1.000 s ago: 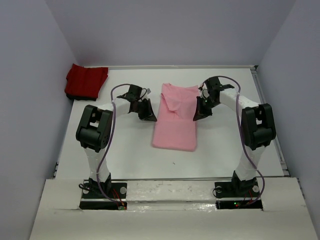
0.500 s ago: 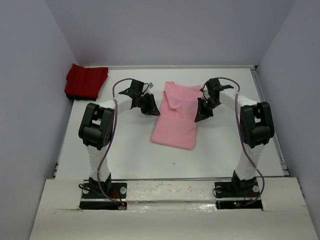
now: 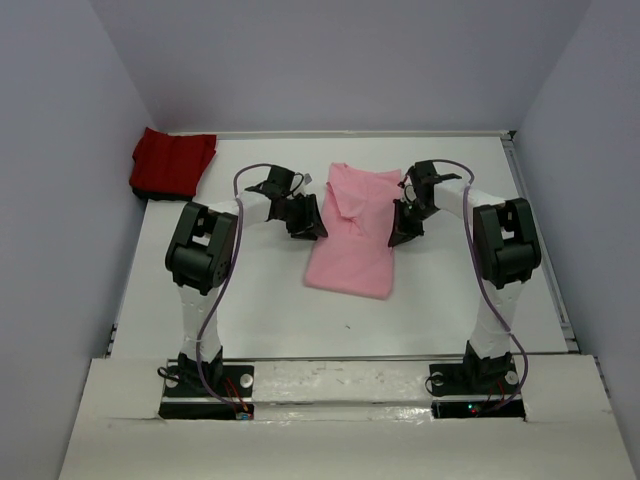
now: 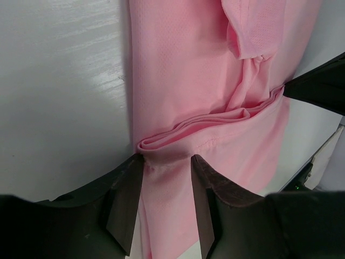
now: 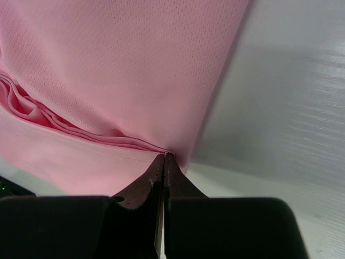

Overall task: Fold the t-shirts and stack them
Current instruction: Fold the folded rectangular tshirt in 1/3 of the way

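Across the overhead view, the white table (image 3: 250, 300) is filling the floor of a booth, and plain pale walls (image 3: 340, 60) are closing it in on three sides. I am seeing the pink t-shirt (image 3: 350, 250) lying at mid-table as a long folded strip, with its collar end turned toward the far wall. The red t-shirt (image 3: 172, 162) is lying folded in the far left corner against the left wall, well apart from the pink one. Both arms are reaching inward and flanking the pink strip, so their links are covering part of the table on either side of it. The left gripper (image 4: 164, 162) is resting at the strip's left edge, its fingers a narrow gap apart with pink cloth running between them beside a raised crease. The right gripper (image 5: 164, 156) is pressing its fingers together on the strip's right edge, pinching the hem where the crease ends.
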Robot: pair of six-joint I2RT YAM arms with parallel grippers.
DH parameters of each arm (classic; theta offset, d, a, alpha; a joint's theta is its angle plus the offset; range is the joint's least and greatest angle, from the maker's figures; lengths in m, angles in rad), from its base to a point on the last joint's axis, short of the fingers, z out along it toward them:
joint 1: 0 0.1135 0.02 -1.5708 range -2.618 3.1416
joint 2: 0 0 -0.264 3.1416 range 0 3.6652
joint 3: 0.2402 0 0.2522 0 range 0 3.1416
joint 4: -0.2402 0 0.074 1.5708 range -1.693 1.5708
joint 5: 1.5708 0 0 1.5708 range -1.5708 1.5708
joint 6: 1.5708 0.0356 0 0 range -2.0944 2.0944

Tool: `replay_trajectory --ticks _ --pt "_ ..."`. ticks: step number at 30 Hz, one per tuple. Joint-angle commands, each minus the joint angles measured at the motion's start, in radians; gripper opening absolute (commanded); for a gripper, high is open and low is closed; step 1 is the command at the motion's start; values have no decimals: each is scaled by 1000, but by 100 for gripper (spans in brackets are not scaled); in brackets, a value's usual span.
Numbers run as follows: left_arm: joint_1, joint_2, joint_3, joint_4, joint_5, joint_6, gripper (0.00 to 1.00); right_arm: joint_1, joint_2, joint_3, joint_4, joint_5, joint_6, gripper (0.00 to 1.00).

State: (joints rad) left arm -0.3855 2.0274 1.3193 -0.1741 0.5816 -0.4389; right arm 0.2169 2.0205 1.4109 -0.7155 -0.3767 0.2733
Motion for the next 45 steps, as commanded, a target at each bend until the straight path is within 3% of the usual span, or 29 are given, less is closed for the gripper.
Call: replay_trajectory --ticks 1,13,23,38,40,41,45 --pt "-6 -16 32 5 26 -1 52 -5 30 19 45 71 1 5" --pt "-4 -18 18 -7 18 3 53 -5 47 40 8 190 -2 1" --pt "-23 102 109 -212 -187 20 52 -14 66 80 8 167 -2 1" --pt "-24 44 -29 -205 -238 -17 52 -14 132 174 2 148 -13 2" --pt "-23 36 -38 -208 -249 -15 52 -14 129 172 1 151 -13 6" --pt "-23 22 -41 -209 -261 -20 52 -14 126 172 1 159 -13 18" --pt "-21 -54 -52 -182 -299 -32 53 -14 92 172 -4 176 -11 47"
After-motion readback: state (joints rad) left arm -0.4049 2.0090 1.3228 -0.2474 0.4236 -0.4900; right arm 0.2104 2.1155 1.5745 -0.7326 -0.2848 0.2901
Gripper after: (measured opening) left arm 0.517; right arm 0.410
